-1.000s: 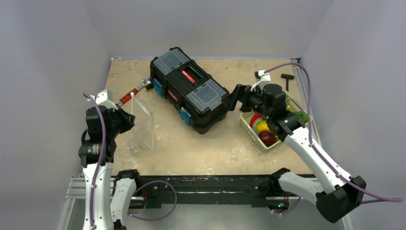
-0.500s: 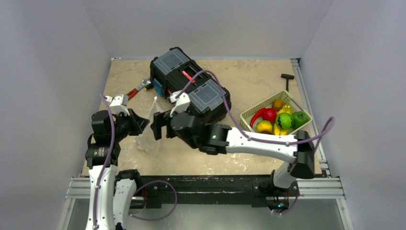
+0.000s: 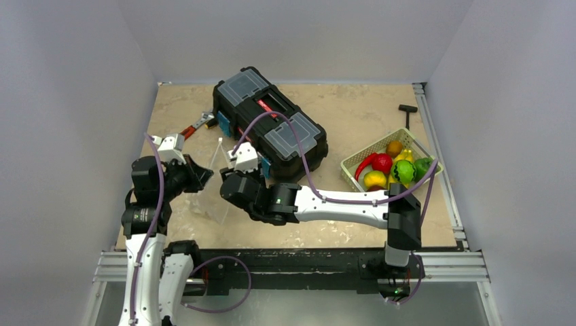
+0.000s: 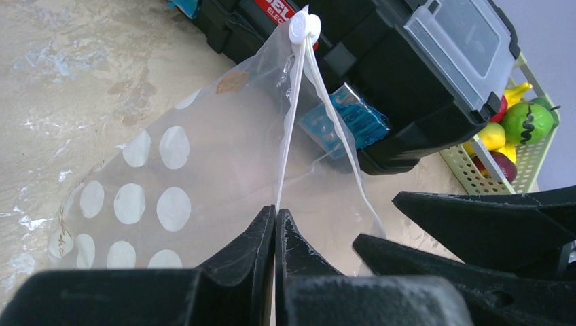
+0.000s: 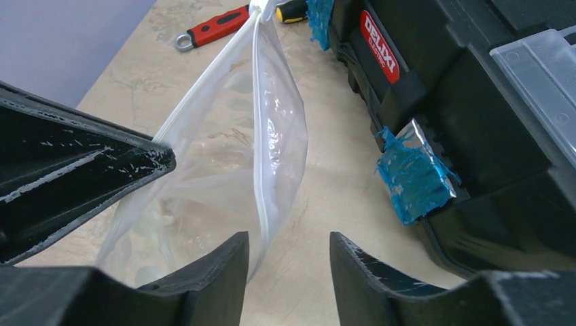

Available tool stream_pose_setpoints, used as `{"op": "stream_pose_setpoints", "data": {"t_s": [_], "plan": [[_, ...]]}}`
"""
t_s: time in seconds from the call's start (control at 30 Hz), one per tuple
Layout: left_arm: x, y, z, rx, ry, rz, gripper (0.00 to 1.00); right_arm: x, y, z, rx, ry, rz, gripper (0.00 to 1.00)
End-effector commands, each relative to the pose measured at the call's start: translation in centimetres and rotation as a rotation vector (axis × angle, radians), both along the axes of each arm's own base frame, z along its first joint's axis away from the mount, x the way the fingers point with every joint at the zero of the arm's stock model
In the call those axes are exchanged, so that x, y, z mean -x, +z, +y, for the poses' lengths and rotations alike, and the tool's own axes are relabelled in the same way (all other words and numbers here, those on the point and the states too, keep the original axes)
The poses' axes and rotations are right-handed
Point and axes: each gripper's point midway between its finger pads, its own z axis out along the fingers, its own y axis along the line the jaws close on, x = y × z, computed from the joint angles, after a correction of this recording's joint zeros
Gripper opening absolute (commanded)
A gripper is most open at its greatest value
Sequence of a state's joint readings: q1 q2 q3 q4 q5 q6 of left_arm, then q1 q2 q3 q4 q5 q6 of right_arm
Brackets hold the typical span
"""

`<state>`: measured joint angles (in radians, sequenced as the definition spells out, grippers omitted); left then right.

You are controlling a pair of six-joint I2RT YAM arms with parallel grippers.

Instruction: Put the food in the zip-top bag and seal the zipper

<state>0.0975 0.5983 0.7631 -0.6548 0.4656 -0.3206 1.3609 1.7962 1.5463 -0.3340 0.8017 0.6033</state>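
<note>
1. Presently my left pincer [image 4: 275, 214] has its jaws pressed together on one lip of the bag [image 4: 170, 176], holding it up off the table.
2. My right pincer [image 5: 289, 238] has its jaws apart and nothing clamped. The zipper [image 5: 259, 170] of the other lip runs down into the gap, close to the finger on the 9 o'clock side.
3. Key relation, right wrist view: the zipper's long axis runs from 6 to 12 o'clock, from my jaws away to the white slider [image 5: 261, 5]. The mouth gapes between the two strips.
4. The food [image 3: 390, 170] lies in the basket [image 3: 350, 173], at 3 o'clock from the bag in the overhead view, past the toolbox [image 3: 268, 122]. I see none in the bag.
5. Both pincers are at the bag, and neither is near the basket.
6. Judgement: the next step is for the right pincer to pinch the second lip and spread the mouth.
7. Risk: the strip sits off-centre in the gap and may slip past the finger.
</note>
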Motion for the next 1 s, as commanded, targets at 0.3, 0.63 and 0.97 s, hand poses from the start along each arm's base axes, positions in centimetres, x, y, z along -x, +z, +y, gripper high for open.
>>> {"op": "stream_pose_setpoints", "data": {"t_s": [0.3,0.63,0.97], "plan": [[-0.2,0.6,0.0,-0.082,0.001,-0.004,0.00,-0.5,0.6,3.0,-0.074,0.023,-0.026,0.43],[-0.2,0.6,0.3,-0.092,0.012,-0.004,0.00,-0.7,-0.6,3.5,-0.053,0.011,-0.021,0.36],[0.1,0.2,-0.2,-0.112,-0.026,0.013,0.36,0.2,3.8,4.0,-0.167,0.084,-0.022,0.00]]}}
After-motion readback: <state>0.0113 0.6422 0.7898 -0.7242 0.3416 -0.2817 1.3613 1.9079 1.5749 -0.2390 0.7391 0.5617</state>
